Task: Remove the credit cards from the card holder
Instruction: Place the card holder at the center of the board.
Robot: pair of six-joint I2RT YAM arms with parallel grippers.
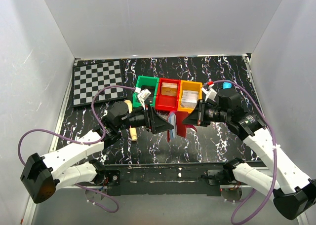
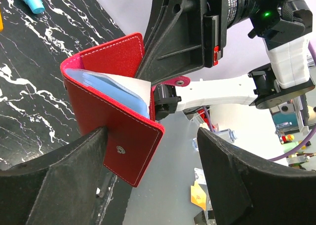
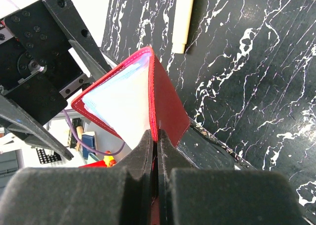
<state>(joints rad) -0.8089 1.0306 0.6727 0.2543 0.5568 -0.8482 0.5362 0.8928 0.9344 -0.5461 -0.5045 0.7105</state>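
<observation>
Surface: black, white-veined table [image 1: 217,141], boxed in by plain white walls.
Card holder: the dark-red card holder [image 2: 116,136] hangs in the air over the middle of the table, just nearer than the row of bins. It gapes in a V and its glossy pale-blue lining [image 2: 116,87] shows. I cannot make out a card in there for sure.
Right gripper: the right gripper [image 3: 157,138] is pinched tight on the edge of one flap and carries the whole thing.
Left gripper: the left gripper [image 2: 153,170] is spread wide and has hold of nothing. One finger is against or just beside the snap flap, I cannot tell which; the other is well clear.
Around: green bin [image 1: 146,89], red bin [image 1: 168,94] and yellow bin [image 1: 190,94] sit toward the far edge, with a chessboard [image 1: 97,82] at the far-left corner.
Risk: the holder hangs by one thin edge, so a push or tug from the left fingers could twist it loose. They could also squeeze the V shut, or catch the slick lining or a flap rather than a card.
</observation>
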